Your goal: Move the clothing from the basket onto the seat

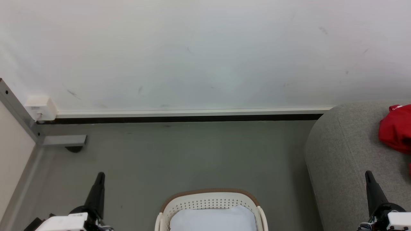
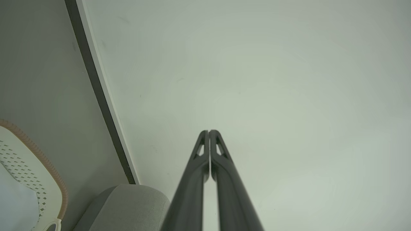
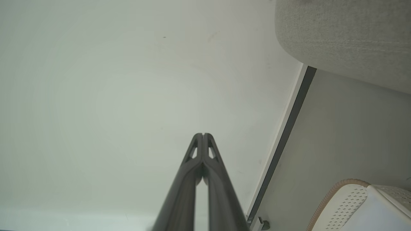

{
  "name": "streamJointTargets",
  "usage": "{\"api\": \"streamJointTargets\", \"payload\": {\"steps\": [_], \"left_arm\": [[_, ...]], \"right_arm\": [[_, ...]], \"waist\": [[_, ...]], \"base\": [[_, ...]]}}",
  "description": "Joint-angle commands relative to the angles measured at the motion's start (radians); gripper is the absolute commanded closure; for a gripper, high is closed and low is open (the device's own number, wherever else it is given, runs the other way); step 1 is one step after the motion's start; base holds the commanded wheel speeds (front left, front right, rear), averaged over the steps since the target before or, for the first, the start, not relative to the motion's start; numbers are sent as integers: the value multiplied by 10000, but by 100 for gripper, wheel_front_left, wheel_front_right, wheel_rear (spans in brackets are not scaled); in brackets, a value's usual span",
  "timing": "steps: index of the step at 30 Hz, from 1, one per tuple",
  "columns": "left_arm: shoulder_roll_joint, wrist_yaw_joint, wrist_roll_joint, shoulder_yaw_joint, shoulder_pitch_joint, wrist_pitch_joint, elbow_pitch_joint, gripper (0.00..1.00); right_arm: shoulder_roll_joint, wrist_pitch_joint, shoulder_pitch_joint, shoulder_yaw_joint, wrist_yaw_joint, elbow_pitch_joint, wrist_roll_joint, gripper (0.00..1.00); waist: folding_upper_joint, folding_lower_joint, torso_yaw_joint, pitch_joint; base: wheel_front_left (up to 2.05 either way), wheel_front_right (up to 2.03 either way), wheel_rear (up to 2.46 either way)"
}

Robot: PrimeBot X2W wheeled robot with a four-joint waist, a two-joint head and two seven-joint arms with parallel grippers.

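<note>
Lying on right seat (image 1: 340, 154): red clothing (image 1: 396, 128). Visible part of basket (image 1: 208, 195) holds pale cloth (image 1: 213, 219), so likely nearly done. Left hand (image 1: 100, 175), right hand (image 1: 368, 175) closed, empty.

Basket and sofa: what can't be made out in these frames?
1. Basket, head view: the bottom edge cuts off its near part. A pale cloth covers the inside, so anything beneath it is hidden.
2. Red clothing on the sofa, head view: the right edge cuts it off, so the number of pieces is unclear.
3. Wrist views: the frame edges leave just a corner of each.
</note>
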Motion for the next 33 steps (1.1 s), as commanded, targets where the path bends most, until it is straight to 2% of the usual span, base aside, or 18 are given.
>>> {"api": "streamJointTargets", "payload": {"steps": [1, 33], "left_arm": [[69, -48, -139, 18, -87, 41, -35, 100], [70, -48, -140, 16, -85, 39, -38, 100]], "right_arm": [[9, 36, -99, -48, -21, -59, 3, 100], [14, 44, -100, -53, -21, -58, -8, 100]], "waist": [[0, -1, -1, 0], [0, -1, -1, 0]], "base": [[0, 0, 0], [0, 0, 0]]}}
